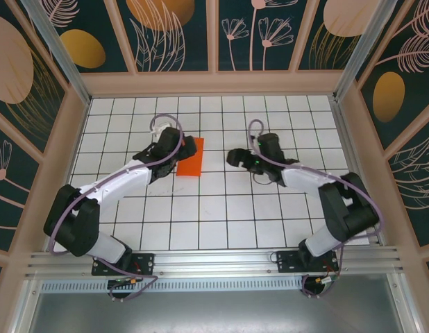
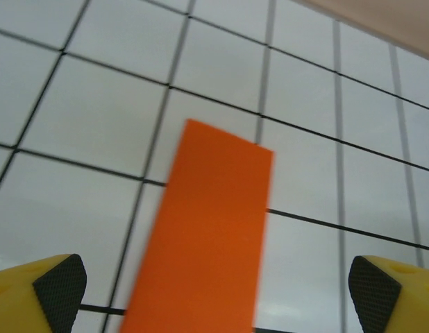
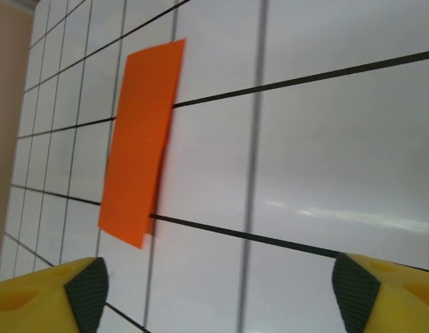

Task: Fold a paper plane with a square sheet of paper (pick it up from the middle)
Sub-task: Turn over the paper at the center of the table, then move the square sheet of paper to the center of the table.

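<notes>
Two claws faced one folded sheet [image 1: 190, 158], which lay flat on the counter [image 1: 221, 208], left of centre and in the far half. The sheet showed as a narrow orange strip, not yet a dart. Its long axis ran near to far, leaning slightly right at the far end. The left claw [image 2: 216, 286] was spread wide and empty at the strip's left edge. In its wrist view the strip's near end lay between the two pads [image 2: 58, 284], with the long axis pointing away from the claw. The right claw [image 3: 218, 291], also spread and empty, stood apart to the right, with bare tiles between it and the strip. On this evidence the left arm was the nearer, but the right arm would probably go to the sheet next.
</notes>
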